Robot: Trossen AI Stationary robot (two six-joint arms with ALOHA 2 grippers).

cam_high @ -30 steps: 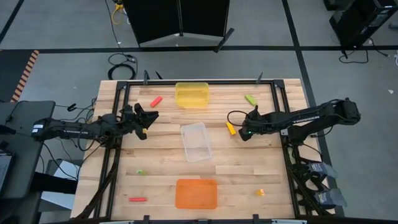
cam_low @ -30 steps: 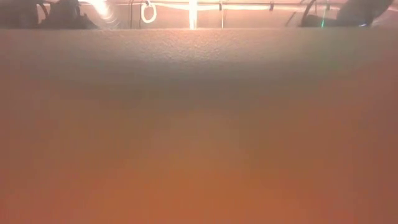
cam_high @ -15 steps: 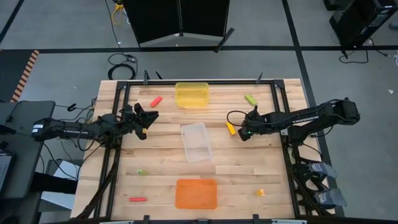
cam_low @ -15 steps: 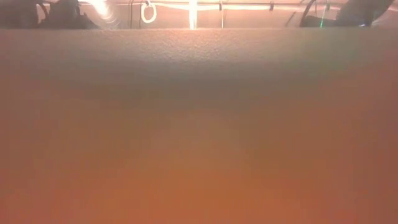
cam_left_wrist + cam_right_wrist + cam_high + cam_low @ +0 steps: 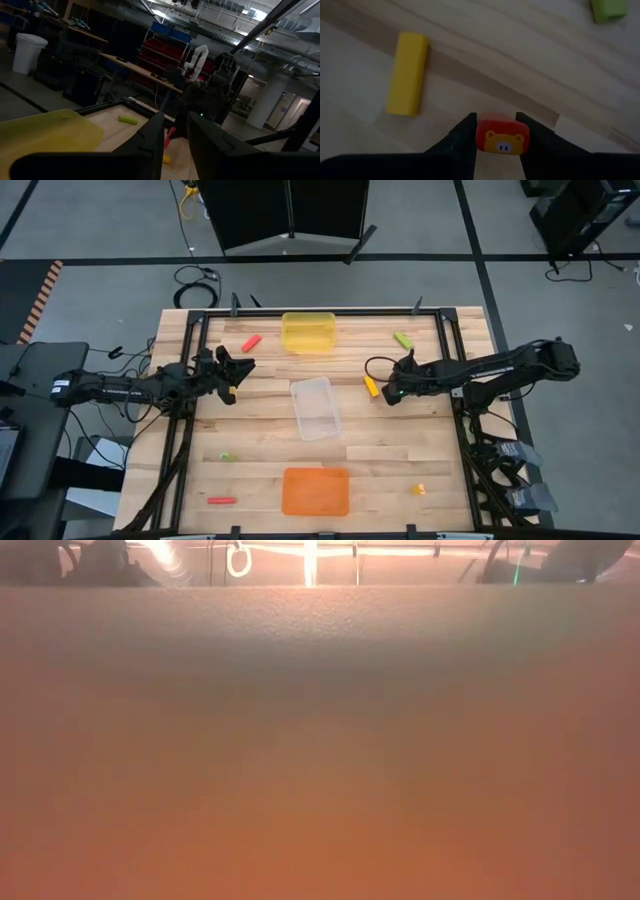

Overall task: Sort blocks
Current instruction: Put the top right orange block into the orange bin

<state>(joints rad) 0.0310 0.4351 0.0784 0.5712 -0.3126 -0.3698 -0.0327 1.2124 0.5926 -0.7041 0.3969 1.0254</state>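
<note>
Risk: the red block (image 5: 501,136) sits between the right gripper (image 5: 497,131) fingers by its end only, so in my judgement it could pivot or slide out on the way to a tray, most likely toward the orange tray (image 5: 315,491).
Second risk: the yellow block (image 5: 407,73) lies just beside the gripper on the table (image 5: 420,440), and a low sweep could knock it (it is loose and light).
Right gripper: closed on the red block, at the table's right-centre.
Left gripper (image 5: 172,142): at the left edge, fingers slightly apart, holding nothing.
Red block look: small, red, a cartoon animal face on its end.
Others: green block (image 5: 609,10) nearby; yellow tray (image 5: 308,332) and clear tray (image 5: 316,407) wait.
Low view: blocked by an orange blur.
</note>
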